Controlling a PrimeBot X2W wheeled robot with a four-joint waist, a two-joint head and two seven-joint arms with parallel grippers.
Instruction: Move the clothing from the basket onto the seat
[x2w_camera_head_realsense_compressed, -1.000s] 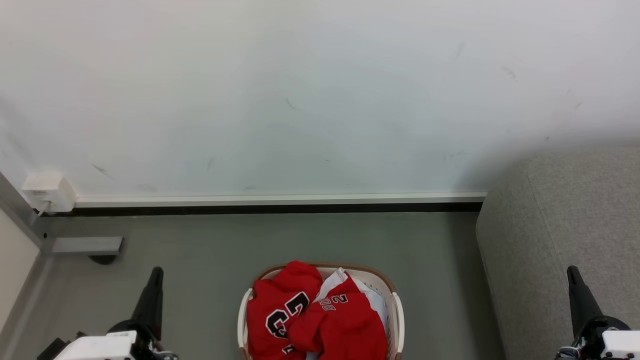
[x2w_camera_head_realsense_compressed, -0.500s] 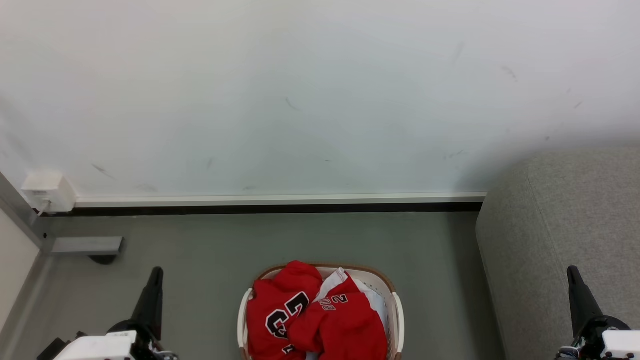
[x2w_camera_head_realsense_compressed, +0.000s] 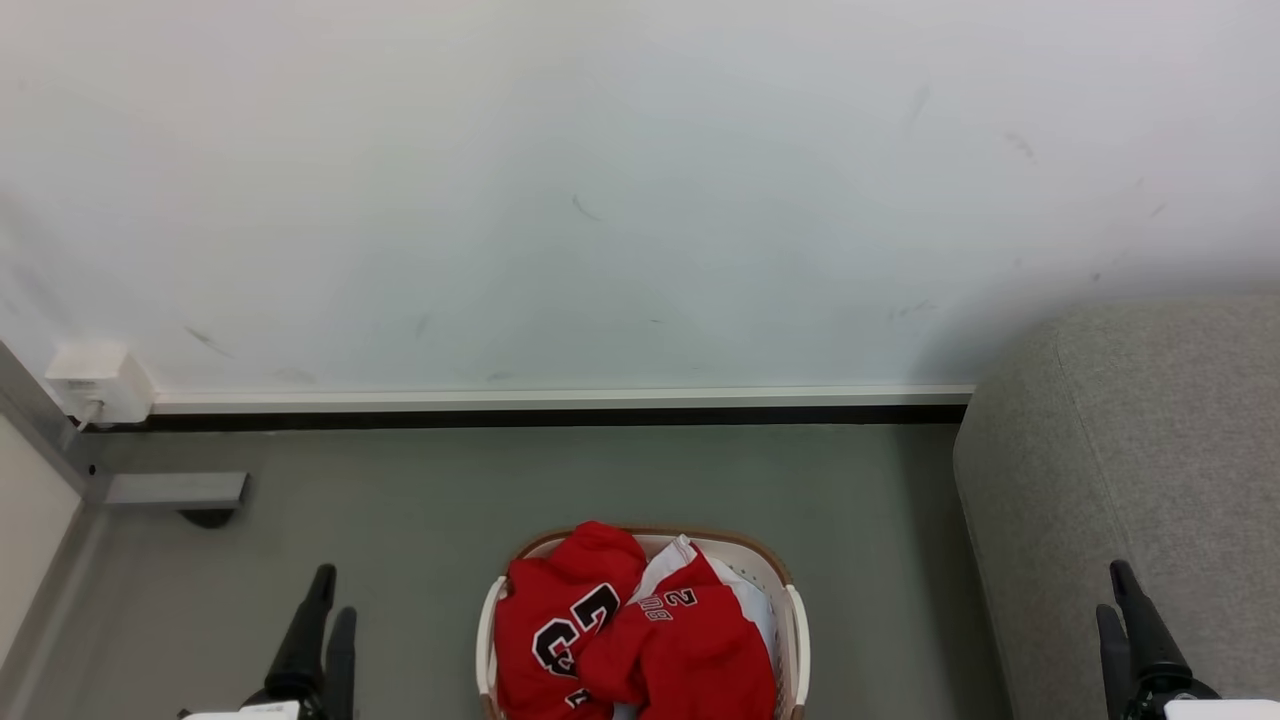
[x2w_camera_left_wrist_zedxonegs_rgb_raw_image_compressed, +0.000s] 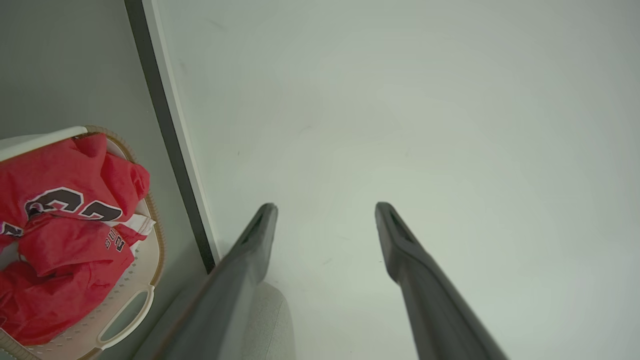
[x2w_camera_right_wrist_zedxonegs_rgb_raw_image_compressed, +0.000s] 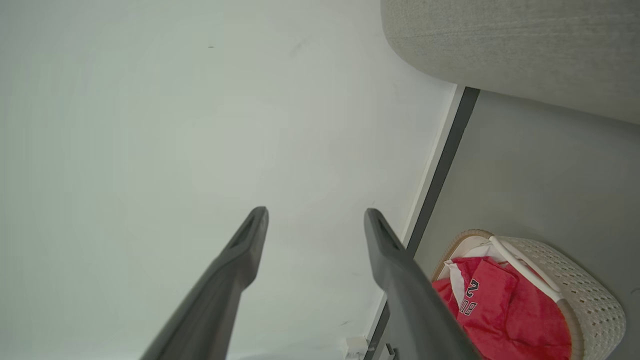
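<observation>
With both empty and spread wide, the left gripper (x2w_camera_head_realsense_compressed: 333, 592) at lower left sits nearer the clothing (x2w_camera_head_realsense_compressed: 640, 640) in the bottom-centre basket (x2w_camera_head_realsense_compressed: 797, 620) than the right gripper (x2w_camera_head_realsense_compressed: 1112, 588).

a white wall (x2w_camera_head_realsense_compressed: 640, 180), evenly lit and marked with faint dark scuffs, rises beyond the fingertips. at its foot a white skirting board (x2w_camera_head_realsense_compressed: 560, 399) runs over a black strip. below it a plain grey-green floor (x2w_camera_head_realsense_compressed: 620, 470) stretches down between the left fingers (x2w_camera_head_realsense_compressed: 310, 630) and the right fingers (x2w_camera_head_realsense_compressed: 1135, 625). up and left of the left fingers are a white socket box (x2w_camera_head_realsense_compressed: 98, 383) and a grey metal bar (x2w_camera_head_realsense_compressed: 175, 490). a grey woven sofa (x2w_camera_head_realsense_compressed: 1130, 440) stands behind the right fingers, meeting the skirting board.
</observation>
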